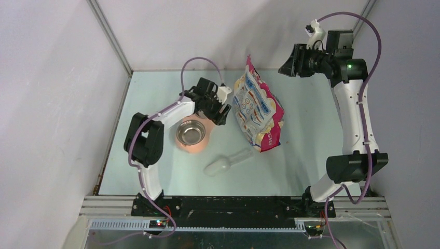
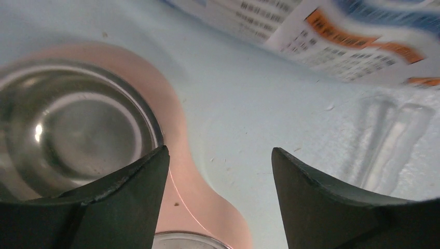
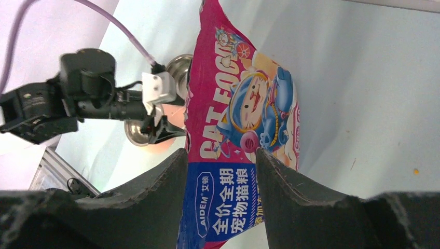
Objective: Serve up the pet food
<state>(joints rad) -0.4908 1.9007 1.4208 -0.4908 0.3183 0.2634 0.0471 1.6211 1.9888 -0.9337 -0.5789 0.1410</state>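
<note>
Pink feeder rim [image 2: 179, 119] under left gripper [image 2: 218, 153]

Left pincer [image 1: 222, 115] near steel bowl [image 1: 190, 133], bag [image 1: 258, 111], scoop [image 1: 227, 162]

Overhead cam, 2 wrist cams, bag [image 1: 258, 111] shared

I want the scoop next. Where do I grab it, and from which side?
Take the scoop by its narrow handle, the end pointing toward the cat food bag, and come straight down from above. It lies flat on the table, so a side approach would likely find nothing to get under, and the bowl end looks too wide. Close across the handle's width.
</note>
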